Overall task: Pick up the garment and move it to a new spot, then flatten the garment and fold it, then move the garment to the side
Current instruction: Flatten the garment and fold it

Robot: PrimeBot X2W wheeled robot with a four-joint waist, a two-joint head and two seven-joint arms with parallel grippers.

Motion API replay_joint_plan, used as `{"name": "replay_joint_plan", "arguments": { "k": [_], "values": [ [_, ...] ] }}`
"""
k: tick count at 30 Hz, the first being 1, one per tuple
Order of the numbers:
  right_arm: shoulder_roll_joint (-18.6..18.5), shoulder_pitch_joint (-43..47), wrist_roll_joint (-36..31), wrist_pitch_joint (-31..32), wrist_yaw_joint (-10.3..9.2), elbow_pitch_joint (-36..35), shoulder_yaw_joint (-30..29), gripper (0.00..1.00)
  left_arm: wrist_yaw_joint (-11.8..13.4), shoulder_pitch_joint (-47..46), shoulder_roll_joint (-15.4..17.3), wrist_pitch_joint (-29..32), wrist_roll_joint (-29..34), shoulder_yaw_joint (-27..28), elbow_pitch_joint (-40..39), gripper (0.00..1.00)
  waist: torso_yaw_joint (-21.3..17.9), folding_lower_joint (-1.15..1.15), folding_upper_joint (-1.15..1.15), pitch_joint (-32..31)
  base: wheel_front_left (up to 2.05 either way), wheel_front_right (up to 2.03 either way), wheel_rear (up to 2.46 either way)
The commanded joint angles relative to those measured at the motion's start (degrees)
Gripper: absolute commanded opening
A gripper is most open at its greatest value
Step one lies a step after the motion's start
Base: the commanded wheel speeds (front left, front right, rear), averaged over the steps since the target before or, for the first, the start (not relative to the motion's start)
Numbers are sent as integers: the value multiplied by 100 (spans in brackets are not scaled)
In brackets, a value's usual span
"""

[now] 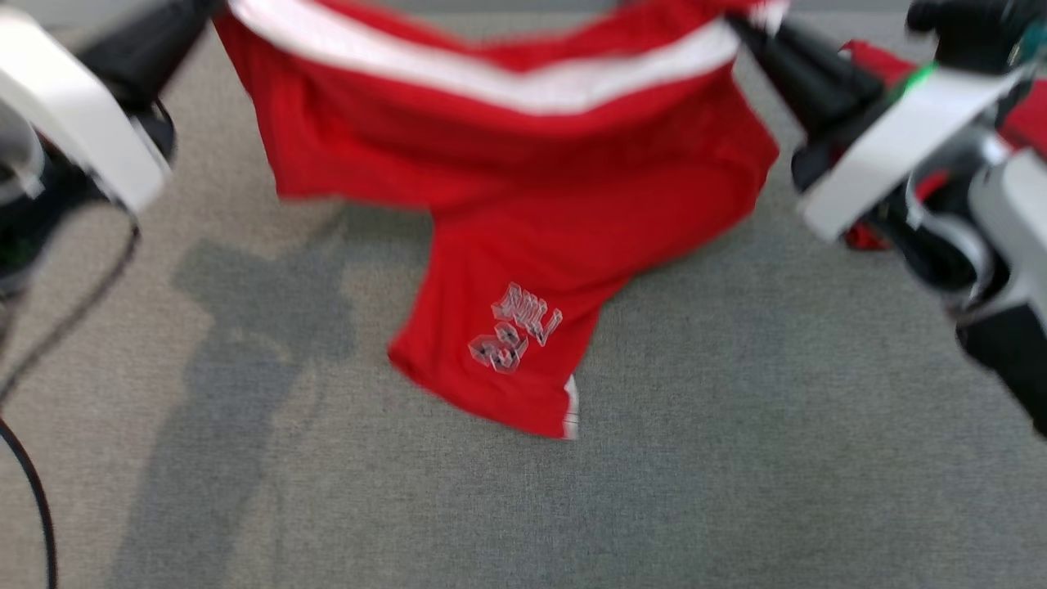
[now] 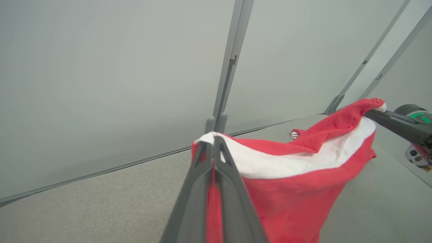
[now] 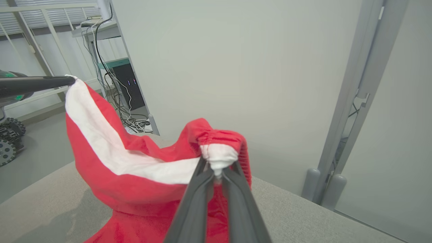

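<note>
**Held crosswise, one leg trailing**

The left gripper (image 2: 213, 143) and right gripper (image 3: 216, 172) are each clamped on an end of the red garment (image 1: 523, 204), holding its white-banded edge slack from left to right above the grey table (image 1: 736, 458). One leg, with a pale logo (image 1: 515, 327), drapes toward the robot, its hem on the table. Both arms are raised, with the fingers angled inward.

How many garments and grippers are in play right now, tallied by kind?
Red garment: 1, hung between the grippers.
Grippers: 2, left gripper and right gripper, both shut on it.
Total: 3.
</note>
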Motion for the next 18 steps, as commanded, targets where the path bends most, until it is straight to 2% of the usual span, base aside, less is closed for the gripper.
{"name": "replay_joint_plan", "arguments": {
  "k": [1,10,18],
  "values": [
    [16,-400,76,26,4,119,51,0,-1,-436,25,-31,-67,-93,156,0,-22,0,0,471,0,0,0],
    [340,-2703,420,148,4,1032,610,0,-2,-2868,356,-424,118,-836,1190,0,-147,0,0,1517,0,0,0],
    [762,-4381,626,-442,4,2143,669,0,-2,-4572,374,-1065,230,-1418,2124,0,-187,0,0,2088,0,0,0]
  ]
}}
